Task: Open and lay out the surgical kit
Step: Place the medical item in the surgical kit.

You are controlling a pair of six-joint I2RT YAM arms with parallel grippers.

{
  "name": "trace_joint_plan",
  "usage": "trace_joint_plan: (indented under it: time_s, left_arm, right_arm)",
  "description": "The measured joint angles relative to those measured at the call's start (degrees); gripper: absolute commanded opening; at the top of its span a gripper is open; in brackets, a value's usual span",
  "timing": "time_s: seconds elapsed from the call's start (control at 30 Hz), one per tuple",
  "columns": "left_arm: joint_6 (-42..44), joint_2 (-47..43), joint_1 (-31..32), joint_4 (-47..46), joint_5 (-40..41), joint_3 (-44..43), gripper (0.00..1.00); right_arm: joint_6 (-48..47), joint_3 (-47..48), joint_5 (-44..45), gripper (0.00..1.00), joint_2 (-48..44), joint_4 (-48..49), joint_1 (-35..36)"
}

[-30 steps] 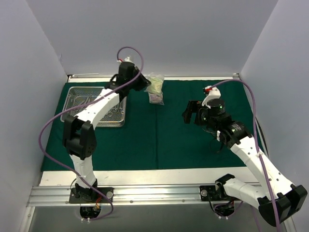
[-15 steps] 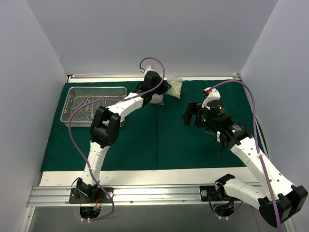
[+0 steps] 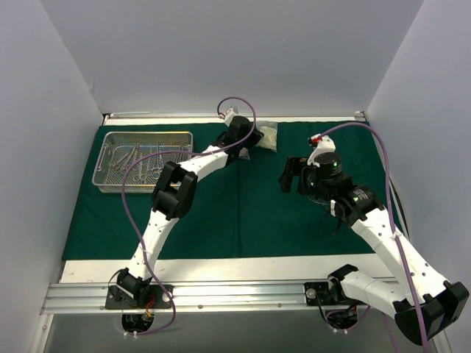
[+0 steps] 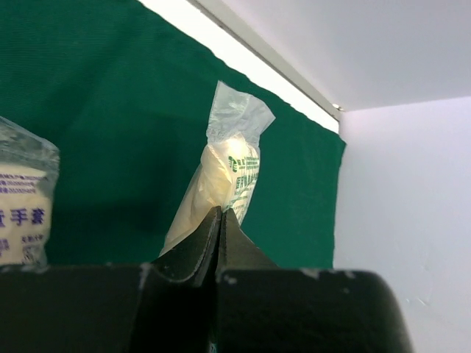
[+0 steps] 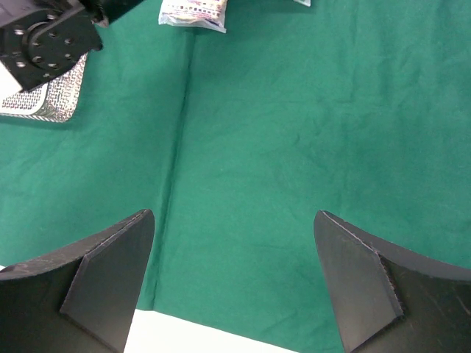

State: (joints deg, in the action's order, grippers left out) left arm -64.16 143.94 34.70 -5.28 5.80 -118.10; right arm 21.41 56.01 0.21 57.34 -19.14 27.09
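Note:
The surgical kit's dark green cloth point(image 3: 235, 213) lies spread flat. Its silver wire-mesh tray point(image 3: 103, 184) sits at the back left with several steel clamps point(image 3: 136, 158) inside. My left gripper point(image 3: 256, 137) point(image 4: 221, 212) is at the back centre, shut on one end of a clear pouch point(image 3: 269, 136) point(image 4: 229, 168) with cream contents. A second pouch point(image 3: 241, 153) point(image 4: 22, 202) lies on the cloth beside it, partly under the arm. My right gripper point(image 3: 288, 175) point(image 5: 232, 215) hovers open over bare cloth at centre right, nothing between its fingers.
White walls close in the back and both sides. A pale strip of table point(image 3: 221, 268) runs along the cloth's near edge. In the right wrist view the second pouch point(image 5: 193, 11), a tray corner point(image 5: 44, 99) and part of the left arm point(image 5: 44, 40) show at the top.
My left arm has swung right from beside the tray to the back centre, carrying the pouch with it; the tray is now uncovered. The right arm has not moved.

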Motion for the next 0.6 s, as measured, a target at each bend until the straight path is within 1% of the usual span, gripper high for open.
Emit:
trace_joint_plan:
  time_s: [0.2, 0.6]
  left_arm:
    - [-1.2, 3.1, 0.0, 0.1, 0.7, -2.0, 0.02]
    - [-3.2, 3.3, 0.4, 0.8, 0.9, -1.8, 0.03]
  right_arm:
    - [-0.2, -0.4, 0.3, 0.85, -0.1, -0.8, 0.0]
    - [-0.4, -0.4, 0.5, 0.85, -0.1, -1.3, 0.0]
